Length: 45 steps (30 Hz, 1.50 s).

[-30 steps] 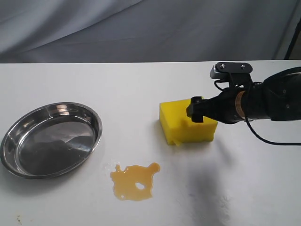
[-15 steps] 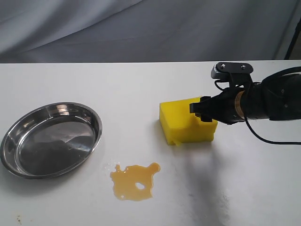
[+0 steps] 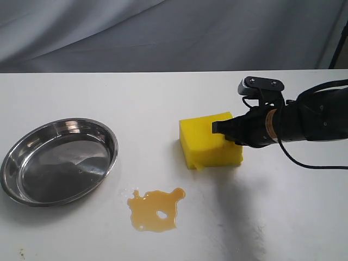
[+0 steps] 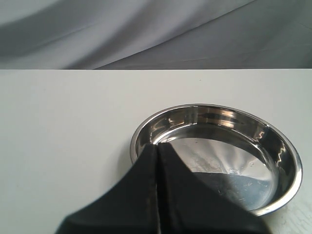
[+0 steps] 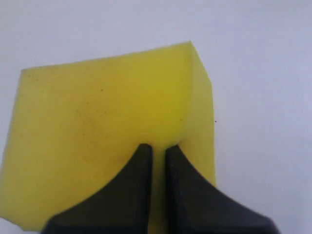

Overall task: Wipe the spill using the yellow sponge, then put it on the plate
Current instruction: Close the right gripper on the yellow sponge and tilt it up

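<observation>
yellow sponge (image 3: 209,144): on the table (image 3: 136,98), right of centre. The spill (image 3: 156,208) lies nearer the camera and to its left, not touching. The plate (image 3: 54,168) is well apart on the far left.
right gripper (image 3: 216,127): clamped on the yellow sponge from the right side. Wrist cam shows fingers nearly together w/ a thin strip of foam pinched btwn them and the foam dented round the tips.
left gripper (image 4: 158,146): fingers pressed together, nothing held. Plate lies just ahead of it in its wrist cam, looks idle.
just changed: yellow sponge + right gripper shifted left vs 0.5 s ago, toward the spill/plate side.
vs 1.0 s ago: same direction, no bigger offset. Sponge's left edge is nearer the plate. Spill outline and plate pos unchanged.
lifted or dragged: can't tell, sponge base looks at or just off the surface.
meaning: grasp looks secure, so prob. moving to the spill now. Wipe not started: spill intact, visible sponge faces clean.
next (est.): continue left and toward camera, press down on the spill.
risk: pinch is on one edge only, so foam may flex or twist out under wipe pressure.
</observation>
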### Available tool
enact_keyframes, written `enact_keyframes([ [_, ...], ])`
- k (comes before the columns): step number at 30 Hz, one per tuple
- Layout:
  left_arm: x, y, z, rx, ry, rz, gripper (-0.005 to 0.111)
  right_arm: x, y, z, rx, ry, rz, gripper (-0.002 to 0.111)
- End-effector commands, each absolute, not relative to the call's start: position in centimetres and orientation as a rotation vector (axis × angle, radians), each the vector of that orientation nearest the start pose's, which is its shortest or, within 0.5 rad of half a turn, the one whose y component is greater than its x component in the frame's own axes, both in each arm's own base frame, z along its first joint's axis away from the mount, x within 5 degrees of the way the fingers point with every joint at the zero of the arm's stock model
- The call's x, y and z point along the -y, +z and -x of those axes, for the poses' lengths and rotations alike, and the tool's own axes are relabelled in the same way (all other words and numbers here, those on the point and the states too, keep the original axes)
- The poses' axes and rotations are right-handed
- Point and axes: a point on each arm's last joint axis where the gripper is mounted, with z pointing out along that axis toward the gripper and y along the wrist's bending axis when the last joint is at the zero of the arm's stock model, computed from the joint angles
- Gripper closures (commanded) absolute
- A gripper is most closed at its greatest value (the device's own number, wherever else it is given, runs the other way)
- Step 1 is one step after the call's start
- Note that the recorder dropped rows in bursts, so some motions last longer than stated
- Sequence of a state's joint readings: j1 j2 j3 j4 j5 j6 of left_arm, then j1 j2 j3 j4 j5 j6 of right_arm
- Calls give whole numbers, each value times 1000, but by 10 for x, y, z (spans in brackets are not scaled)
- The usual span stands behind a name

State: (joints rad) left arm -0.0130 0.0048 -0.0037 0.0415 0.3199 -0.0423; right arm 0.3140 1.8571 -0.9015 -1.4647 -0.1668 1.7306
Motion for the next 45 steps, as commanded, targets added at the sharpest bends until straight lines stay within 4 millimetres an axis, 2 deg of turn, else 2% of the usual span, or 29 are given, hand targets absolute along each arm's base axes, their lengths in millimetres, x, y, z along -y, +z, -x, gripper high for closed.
enact_keyframes([
  [1, -1, 185, -54, -1793, -1, 5, 107, -124, 137, -334, -2459, 471, 126, 108],
  [7, -1, 185, -54, -1793, -1, 5, 107, -124, 140, -334, -2452, 477, 129, 108],
  [11, -1, 185, -54, -1793, -1, 5, 107, -124, 154, -334, -2410, 482, 140, 108],
  [26, -1, 185, -54, -1793, -1, 5, 107, -125, 185, -329, -2317, 516, 190, 108],
  [45, -1, 185, -54, -1793, -1, 5, 107, -124, 185, -329, -2311, 490, 207, 108],
])
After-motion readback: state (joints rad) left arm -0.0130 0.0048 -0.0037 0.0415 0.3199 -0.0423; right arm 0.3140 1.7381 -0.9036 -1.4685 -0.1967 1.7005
